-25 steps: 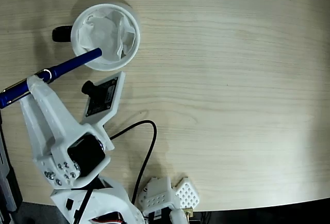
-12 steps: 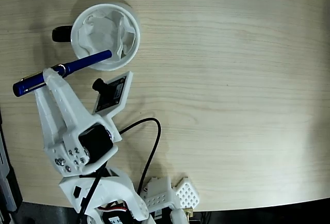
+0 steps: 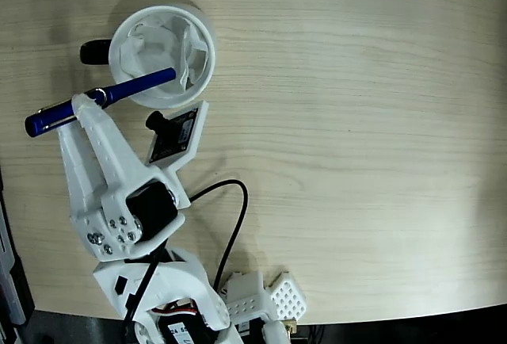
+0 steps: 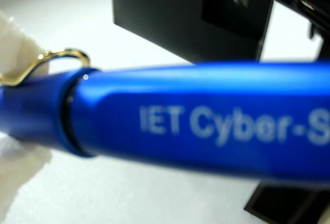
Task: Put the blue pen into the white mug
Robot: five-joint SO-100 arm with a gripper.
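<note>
Claw [image 3: 87,105] clamped on blue pen [image 3: 135,86] — barrel near-horizontal. Pen tip over white mug [image 3: 203,43] opening — mug upright on counter [image 3: 356,122].

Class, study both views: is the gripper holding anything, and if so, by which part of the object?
Yes. The gripper holds the blue pen near its clip end, with the other end reaching over the white mug.

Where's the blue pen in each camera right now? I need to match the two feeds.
Fixed view: the blue pen lies slanted at upper left, held in the gripper, its far end over the white mug.
Wrist view: the blue pen fills the frame as a blurred horizontal bar with white lettering.
Shared landmark: the pen's metal clip, seen beside the gripper in the fixed view.
</note>
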